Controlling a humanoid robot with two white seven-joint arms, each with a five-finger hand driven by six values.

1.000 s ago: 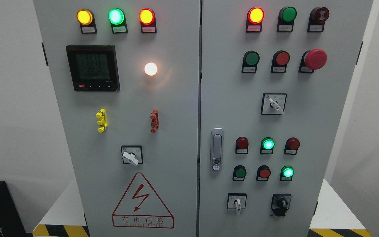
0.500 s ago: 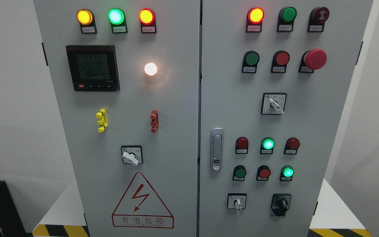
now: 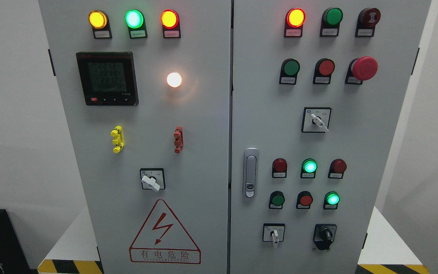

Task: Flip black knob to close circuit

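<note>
The black knob (image 3: 324, 236) sits at the lower right of the grey cabinet's right door (image 3: 356, 152), on a black square base. Its handle points roughly straight down. To its left is a white selector switch (image 3: 274, 234), also pointing down. Neither of my hands nor any arm shows in the head view.
The right door carries rows of red and green lamps and buttons, a red mushroom stop button (image 3: 363, 68), another white selector (image 3: 318, 121) and a silver door handle (image 3: 250, 172). The left door (image 3: 203, 152) has a meter display (image 3: 107, 78), lamps, a white selector (image 3: 151, 180) and a warning triangle (image 3: 164, 233).
</note>
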